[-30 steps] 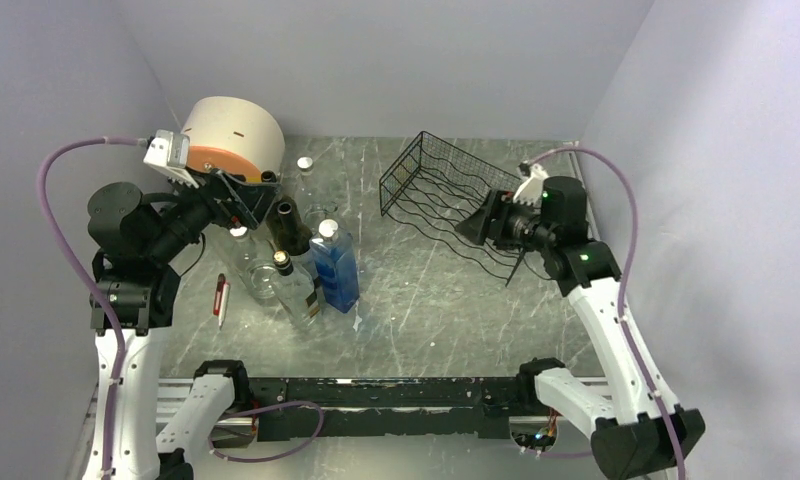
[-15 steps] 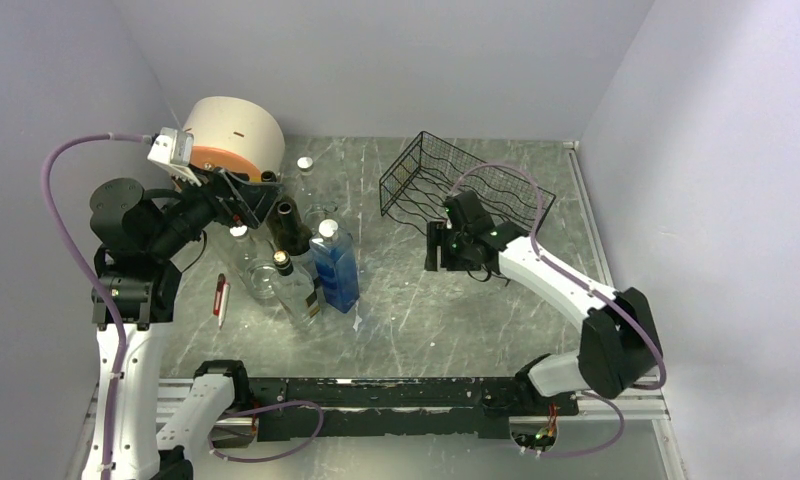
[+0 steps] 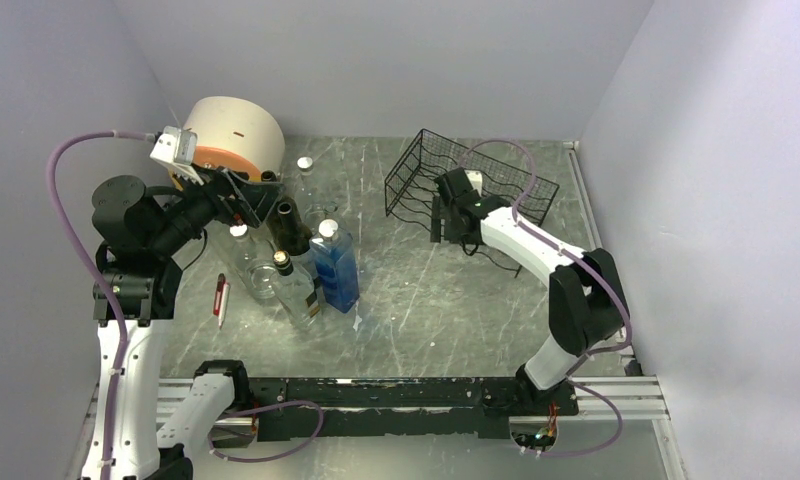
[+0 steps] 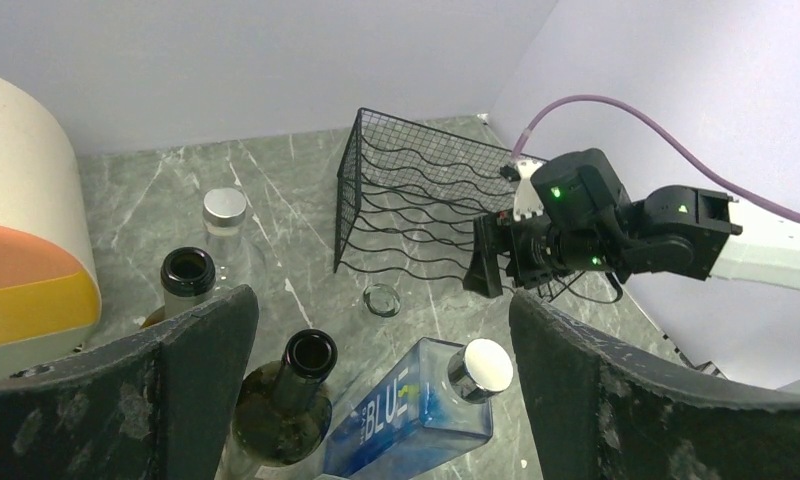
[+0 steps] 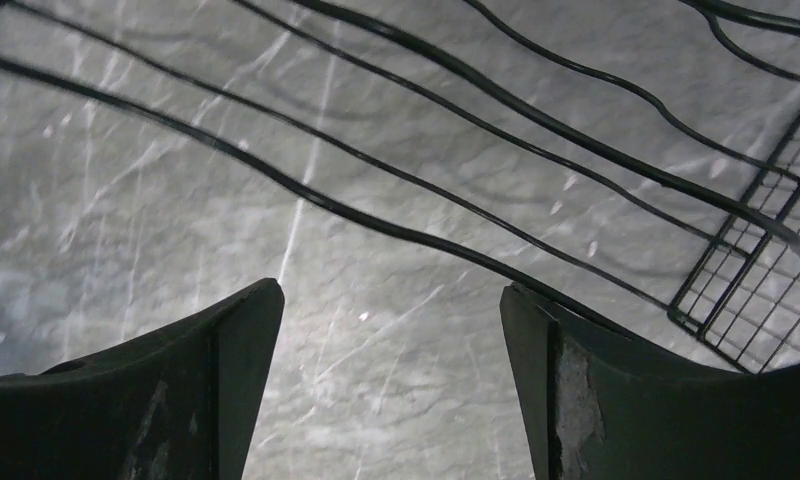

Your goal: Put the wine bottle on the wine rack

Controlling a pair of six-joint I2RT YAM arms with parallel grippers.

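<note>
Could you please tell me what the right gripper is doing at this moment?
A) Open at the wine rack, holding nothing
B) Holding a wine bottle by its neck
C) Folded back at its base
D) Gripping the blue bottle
A: in the right wrist view the right gripper has its fingers apart, with only the wires of the wine rack and the table showing between them.

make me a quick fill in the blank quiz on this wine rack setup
1. The black wire wine rack holds ___ bottles.
2. The right hand, close to the rack's wavy wires, has its jaws ___.
3. The left hand, above the cluster of bottles, is open and holds ___.
4. The flat-sided bottle is tinted ___.

Missing words: no; open; nothing; blue
</note>
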